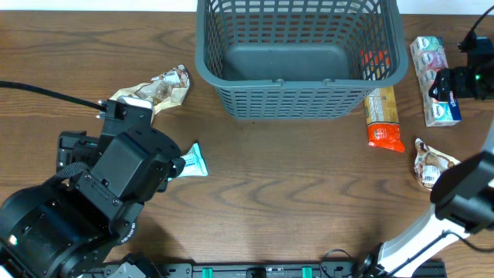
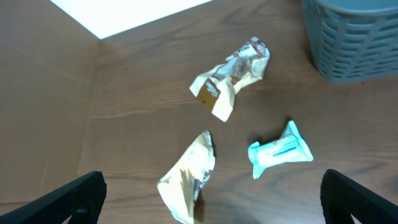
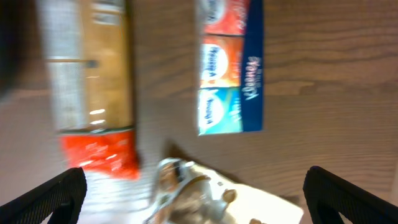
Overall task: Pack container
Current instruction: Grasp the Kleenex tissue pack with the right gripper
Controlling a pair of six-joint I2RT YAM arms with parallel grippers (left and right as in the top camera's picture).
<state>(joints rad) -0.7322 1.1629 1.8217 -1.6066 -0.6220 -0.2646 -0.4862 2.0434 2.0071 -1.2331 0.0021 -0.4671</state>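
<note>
Two arms at the near edge: left arm (image 1: 93,201) fills the near-left corner, right arm (image 1: 463,193) sits at the near-right.

Left gripper (image 2: 214,208): fingers (image 2: 74,196) spread wide, nothing between them, hovering over the bench. Just ahead of it in the left wrist view is a crumpled silver-beige wrapper (image 2: 189,177). Overhead can't see that one, the arm covers it.

Teal sachet (image 1: 191,162) lies flat just right of the left arm, left of centre. Second crumpled wrapper (image 1: 158,89), beige and brown, is further out on the left side, apart from the sachet.

Right side: crumpled white packet (image 1: 431,164) near the right edge, just beside the right arm's elbow. Long packet (image 1: 384,116), tan with a red near end, lies lengthwise just beside the container's near-right corner. Touching or not, cannot tell.

Right gripper (image 3: 199,205): fingers (image 3: 50,193) also wide apart, holding nothing. Overhead, its wrist overlaps the tissue multipack (image 1: 434,77) by the right edge, far half. Right wrist view is blurred.

Container (image 1: 293,99): dark grey lattice basket, upright, at the far edge, centre, far rim cut by the frame. Something orange shows through its right wall. Inside or behind, cannot tell.
</note>
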